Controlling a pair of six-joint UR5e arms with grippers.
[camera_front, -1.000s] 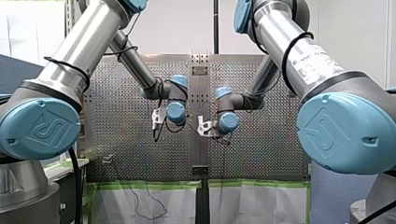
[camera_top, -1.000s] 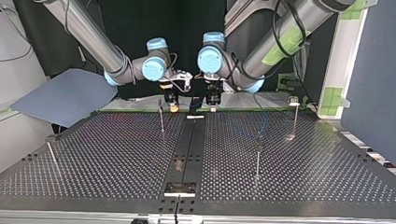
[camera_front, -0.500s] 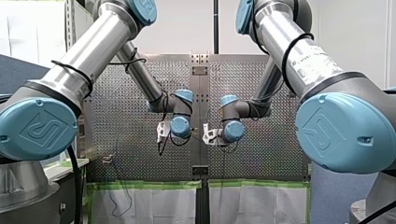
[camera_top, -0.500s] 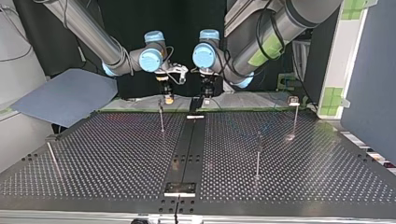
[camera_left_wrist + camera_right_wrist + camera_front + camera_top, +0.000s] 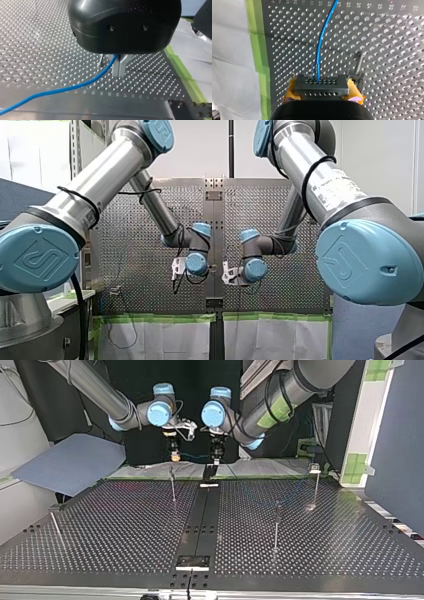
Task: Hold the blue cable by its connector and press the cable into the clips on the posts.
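In the right wrist view my right gripper point(image 5: 322, 88) is shut on the grey perforated connector point(image 5: 322, 85), with yellow pads point(image 5: 290, 88) on either side. The blue cable point(image 5: 322, 42) leaves the connector and runs ahead over the perforated table. In the left wrist view the metal fingers of my left gripper point(image 5: 119, 71) are shut on the blue cable point(image 5: 75, 86), which trails away low over the table. In the top view my right gripper point(image 5: 173, 455) and my left gripper point(image 5: 215, 457) hang side by side above the table's far edge. A thin post point(image 5: 172, 485) stands just below my right gripper.
More thin posts stand on the table point(image 5: 125, 525): one right of centre point(image 5: 275, 525), one at the far right point(image 5: 315, 482), one leaning at the near left point(image 5: 55, 527). A black strip point(image 5: 200, 520) runs down the table's middle. A blue-grey sheet point(image 5: 70, 462) lies off its left side.
Both wrists have moved up in the top view and down in the front view. They still hang side by side, each keeping its grip.
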